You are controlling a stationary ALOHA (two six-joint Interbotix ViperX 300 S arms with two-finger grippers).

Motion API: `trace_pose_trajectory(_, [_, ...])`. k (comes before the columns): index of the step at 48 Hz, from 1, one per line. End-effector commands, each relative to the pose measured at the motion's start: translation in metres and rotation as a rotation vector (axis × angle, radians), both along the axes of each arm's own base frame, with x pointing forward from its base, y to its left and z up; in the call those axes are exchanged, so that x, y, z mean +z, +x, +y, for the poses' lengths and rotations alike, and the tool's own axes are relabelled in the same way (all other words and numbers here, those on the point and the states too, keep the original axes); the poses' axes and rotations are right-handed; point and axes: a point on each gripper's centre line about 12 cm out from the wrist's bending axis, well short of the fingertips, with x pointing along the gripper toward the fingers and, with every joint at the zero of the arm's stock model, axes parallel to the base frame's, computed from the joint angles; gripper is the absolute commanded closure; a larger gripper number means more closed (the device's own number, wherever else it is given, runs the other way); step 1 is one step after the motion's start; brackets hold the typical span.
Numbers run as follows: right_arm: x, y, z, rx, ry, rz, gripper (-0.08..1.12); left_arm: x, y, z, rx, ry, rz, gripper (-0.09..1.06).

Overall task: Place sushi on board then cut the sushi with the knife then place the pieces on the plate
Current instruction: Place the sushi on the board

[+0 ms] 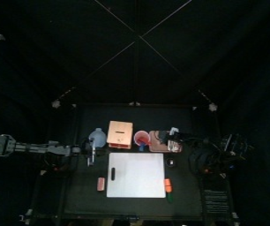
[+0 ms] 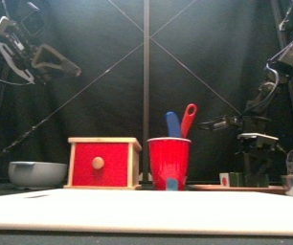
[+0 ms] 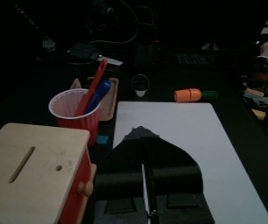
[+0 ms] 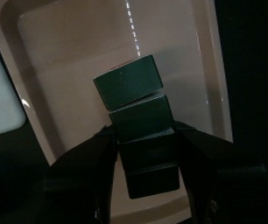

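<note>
Sushi roll (image 4: 134, 96) | on pink tray (image 4: 67, 52) | between spread right jaws | left jaws pressed together

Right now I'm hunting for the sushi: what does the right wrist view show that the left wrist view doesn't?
Right wrist only: the sushi roll, the right gripper around it. Left wrist only: red cup with knives, wooden box, left gripper shut. Both: the white board, and probably the pink tray, under the roll in one, a pale edge past the cup in the other.

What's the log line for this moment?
phase: pickup | right pincer: at sushi roll on pink tray | left pincer: shut, raised at left
</note>
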Motion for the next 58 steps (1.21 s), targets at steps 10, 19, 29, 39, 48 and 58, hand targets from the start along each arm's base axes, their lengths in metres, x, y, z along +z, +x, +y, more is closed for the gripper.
trace_pose_trajectory(10, [0.053,0.010,0.011,-0.130,0.097,-0.142,0.54,0.006,0.003,0.001,0.002,0.001,-0.023,0.99])
trace_pose_trajectory(19, [0.080,0.012,0.031,-0.242,0.187,-0.282,0.54,0.006,0.002,0.001,0.001,0.003,-0.021,0.99])
trace_pose_trajectory(29, [0.087,0.017,0.062,-0.349,0.297,-0.343,0.54,0.001,0.001,0.001,0.003,0.002,-0.011,0.99])
trace_pose_trajectory(39, [0.086,0.026,0.094,-0.466,0.379,-0.383,0.54,-0.003,-0.001,0.001,0.003,0.001,0.002,0.98])
trace_pose_trajectory(48, [0.089,0.036,0.121,-0.537,0.403,-0.415,0.54,-0.003,-0.001,0.001,0.003,0.001,0.002,0.99])
trace_pose_trajectory(58, [0.086,0.054,0.149,-0.645,0.387,-0.419,0.54,-0.003,-0.001,0.001,0.004,0.003,0.006,0.99])
